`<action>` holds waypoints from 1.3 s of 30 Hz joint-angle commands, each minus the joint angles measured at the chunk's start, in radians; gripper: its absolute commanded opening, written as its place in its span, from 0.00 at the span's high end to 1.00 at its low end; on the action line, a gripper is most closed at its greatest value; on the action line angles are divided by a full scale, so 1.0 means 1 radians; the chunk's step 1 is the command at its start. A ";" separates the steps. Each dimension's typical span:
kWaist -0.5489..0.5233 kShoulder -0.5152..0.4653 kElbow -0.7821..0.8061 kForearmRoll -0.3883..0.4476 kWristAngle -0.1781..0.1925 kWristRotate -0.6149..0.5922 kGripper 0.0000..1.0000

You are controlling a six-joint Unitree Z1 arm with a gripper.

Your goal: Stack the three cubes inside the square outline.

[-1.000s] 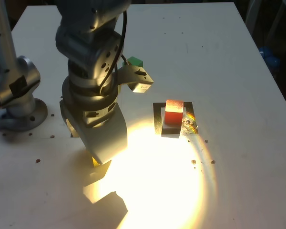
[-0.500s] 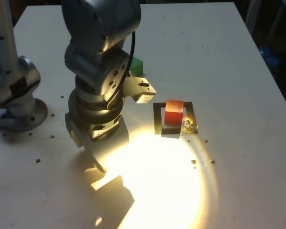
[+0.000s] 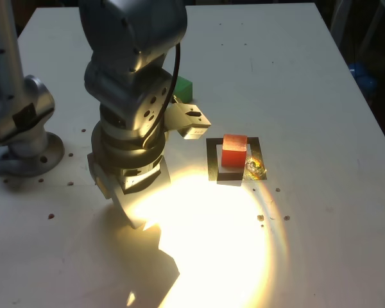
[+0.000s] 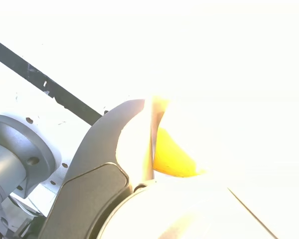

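Arm point(image 3: 131, 83) shifted; wrist view alone shows yellow cube point(image 4: 171, 155); whether fingers point(image 4: 135, 147) grip, can't tell.

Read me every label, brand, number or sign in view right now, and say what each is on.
No readable text in either view.
Small light block on the arm's side: dark mark, too small to tell whether it is lettering.
Orange-red cube: no lettering seen.
Patch on the square outline: shiny and blurred, nothing legible.
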 commanded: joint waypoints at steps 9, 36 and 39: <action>-0.001 -0.006 -0.023 0.031 0.011 -0.003 0.73; 0.489 0.057 -0.587 0.410 0.031 0.030 0.71; 0.530 0.086 -0.610 0.407 0.011 0.025 0.71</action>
